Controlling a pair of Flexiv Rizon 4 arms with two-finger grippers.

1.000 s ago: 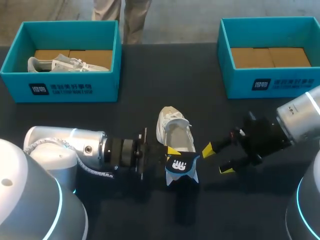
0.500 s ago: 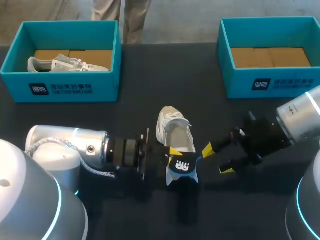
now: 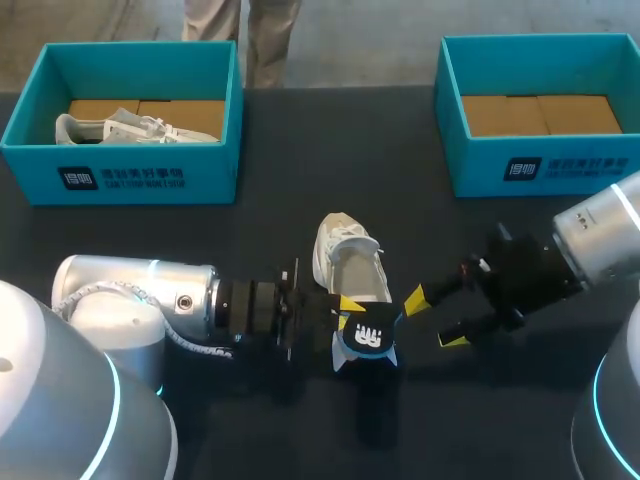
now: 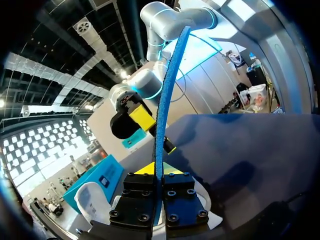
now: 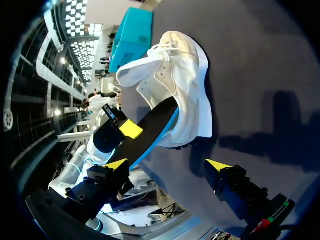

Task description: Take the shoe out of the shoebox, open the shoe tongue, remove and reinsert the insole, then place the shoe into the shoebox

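Two boxes occupy the table's [image 3: 300,150] far corners: left shoebox [image 3: 120,180], right shoebox [image 3: 540,165]. Toward the near edge lies the shoe [image 3: 345,262], out for insole work. The left gripper [image 3: 347,313] pinches the insole [image 3: 366,338] at the heel, apparently for reinsertion; the right gripper [image 3: 432,320] stands beside, fingers spread

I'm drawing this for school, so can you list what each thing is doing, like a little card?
Shoe: white, on the table, outside both boxes
Insole: pinched in the left fingers, far end at the shoe's opening
Right fingers: open, beside the shoe, holding nothing
Left box: another white shoe inside
Right box: no shoe inside
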